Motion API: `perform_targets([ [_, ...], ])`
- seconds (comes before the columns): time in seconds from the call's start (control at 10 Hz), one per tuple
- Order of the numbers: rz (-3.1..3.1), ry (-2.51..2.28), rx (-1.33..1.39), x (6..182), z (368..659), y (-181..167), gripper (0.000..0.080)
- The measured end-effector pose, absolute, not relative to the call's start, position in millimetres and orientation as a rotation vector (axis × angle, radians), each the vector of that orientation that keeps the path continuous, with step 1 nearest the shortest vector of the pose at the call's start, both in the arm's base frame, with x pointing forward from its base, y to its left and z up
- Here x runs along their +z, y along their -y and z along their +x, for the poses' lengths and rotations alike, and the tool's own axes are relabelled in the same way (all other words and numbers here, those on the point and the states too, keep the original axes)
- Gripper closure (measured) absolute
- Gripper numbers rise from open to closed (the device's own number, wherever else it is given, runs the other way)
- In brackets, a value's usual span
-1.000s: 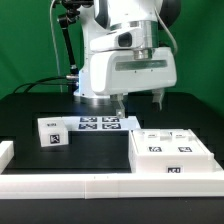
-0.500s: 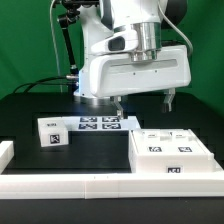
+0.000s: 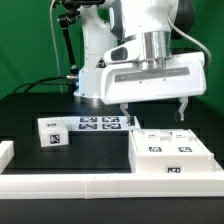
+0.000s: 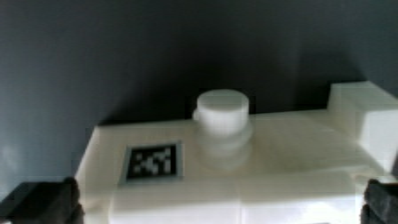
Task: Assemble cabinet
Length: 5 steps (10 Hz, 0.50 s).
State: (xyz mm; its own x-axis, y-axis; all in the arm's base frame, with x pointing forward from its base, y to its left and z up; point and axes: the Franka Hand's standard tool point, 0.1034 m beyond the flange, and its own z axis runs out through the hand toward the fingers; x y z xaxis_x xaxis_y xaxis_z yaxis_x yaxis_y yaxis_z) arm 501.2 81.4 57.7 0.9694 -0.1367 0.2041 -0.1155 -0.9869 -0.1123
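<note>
The cabinet (image 3: 170,155) lies flat at 4 o'clock in the exterior view, beside the front rail (image 3: 90,186), probably for bracing. The gripper (image 3: 153,110) hovers at its 12 o'clock, fingers wide apart and empty, seemingly to straddle it

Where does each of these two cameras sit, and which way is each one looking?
Exterior view: off the arm, facing the white robot arm, its open gripper above the white blocky plastic cabinet.
Wrist view: on the wrist, looking down at the cabinet; only dark fingertips show.
Both show cabinet and gripper.
</note>
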Motion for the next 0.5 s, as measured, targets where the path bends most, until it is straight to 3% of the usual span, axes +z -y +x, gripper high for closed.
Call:
perform_targets([
  [0.5,-2.993,-0.328,-0.331,51.6,500.8,-81.4,0.0002],
])
